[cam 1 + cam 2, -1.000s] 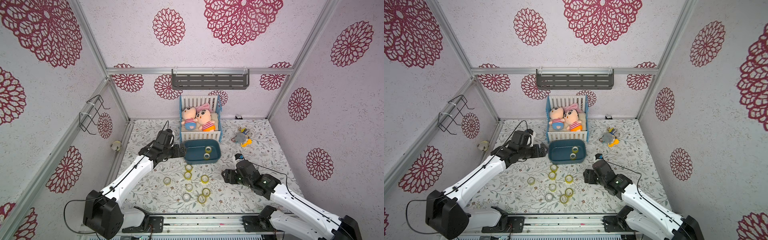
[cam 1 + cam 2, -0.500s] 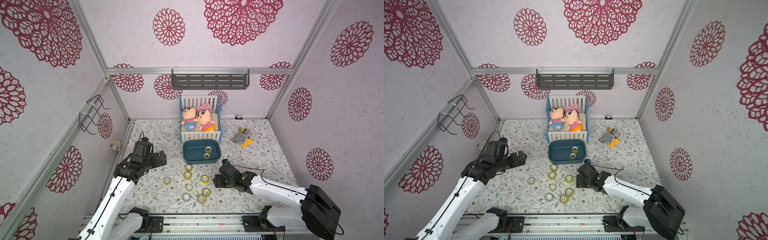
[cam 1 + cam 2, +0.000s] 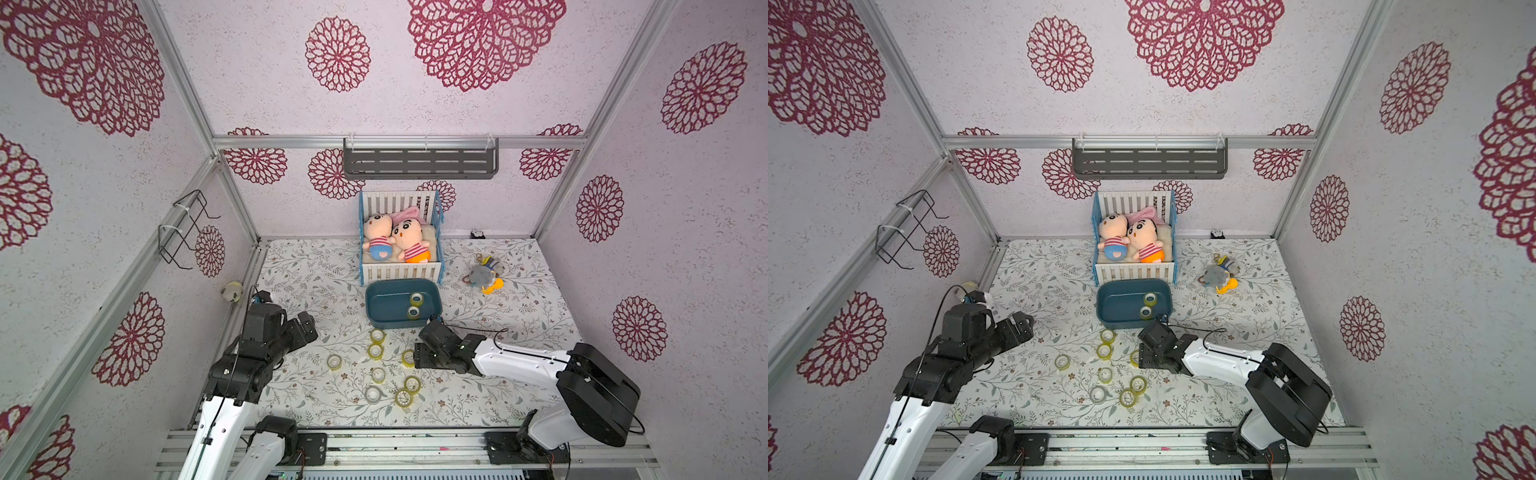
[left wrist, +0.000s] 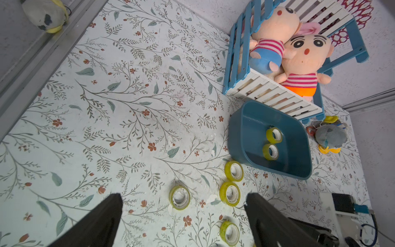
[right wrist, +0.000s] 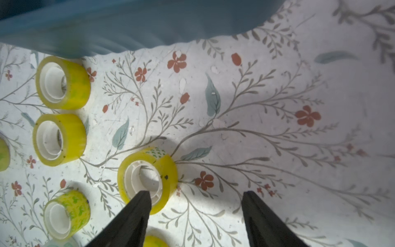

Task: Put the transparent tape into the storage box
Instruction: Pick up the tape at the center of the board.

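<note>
Right wrist view: right hand (image 5: 196, 193), spread, empty, above tape roll (image 5: 165, 169) on desk (image 5: 277, 96) near storage box (image 5: 128, 25). Step: approach. Next: straddle roll, close. Left hand (image 4: 182, 196) spread, empty.

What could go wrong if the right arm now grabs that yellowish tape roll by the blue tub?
1. The open right jaws sit off-centre over the yellowish clear tape roll: one finger covers its white core, so closing may catch only one wall and tip it.
2. The shallow dark teal plastic storage box is close by; lifting could knock its near rim.
3. A neighbouring yellow tape roll lies close and might get nudged.
</note>
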